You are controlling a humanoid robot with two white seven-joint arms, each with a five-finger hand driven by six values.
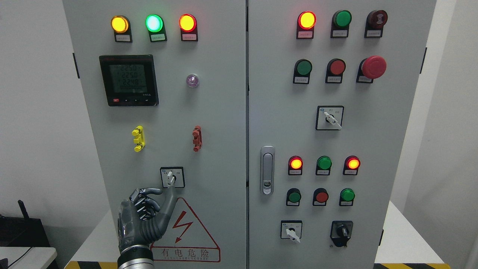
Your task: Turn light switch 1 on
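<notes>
The rotary switch sits low on the cabinet's left door, a white lever on a black-framed plate, pointing roughly straight up. My left hand rises from the bottom edge, just below and left of the switch. Its thumb reaches up to the lever's lower end, and the index finger points in from the left, stopping short of that end. The other fingers are curled into the palm. The right hand is out of view.
A red-bordered lightning warning sign lies right of my wrist. Above the switch are a yellow clip, a red clip, a digital meter and three lit lamps. The right door carries a handle, more lamps, buttons and selector switches.
</notes>
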